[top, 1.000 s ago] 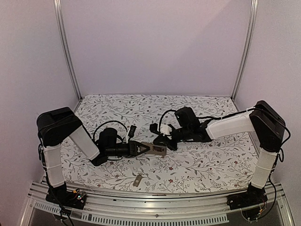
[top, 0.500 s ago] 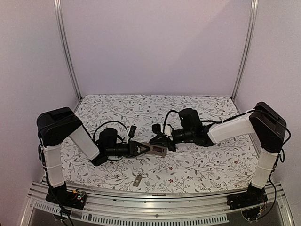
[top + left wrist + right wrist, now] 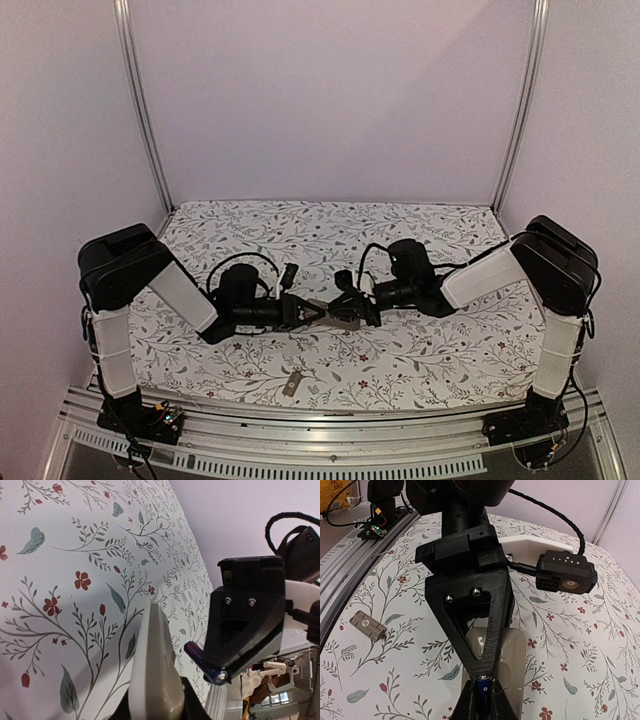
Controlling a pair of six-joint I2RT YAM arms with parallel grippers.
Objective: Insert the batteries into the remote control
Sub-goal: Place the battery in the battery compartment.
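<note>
White arm links (image 3: 183, 291), black joints (image 3: 120, 265), looped cables (image 3: 240, 257), black left pincer (image 3: 311, 312)

Top view high behind, over the table (image 3: 450, 225); wrist views close, facing each other across the remote control (image 3: 512, 652).

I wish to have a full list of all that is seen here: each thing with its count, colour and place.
remote control: 1, grey-tan underside, held mid-table
battery: 1 seen, dark, held close to the remote control
cover piece: 1, grey-tan, lying near the front edge
tablecloth: 1, white with flowers, over the table
left gripper: 1, black, shut on the remote control
right gripper: 1, black, shut on the battery
</note>
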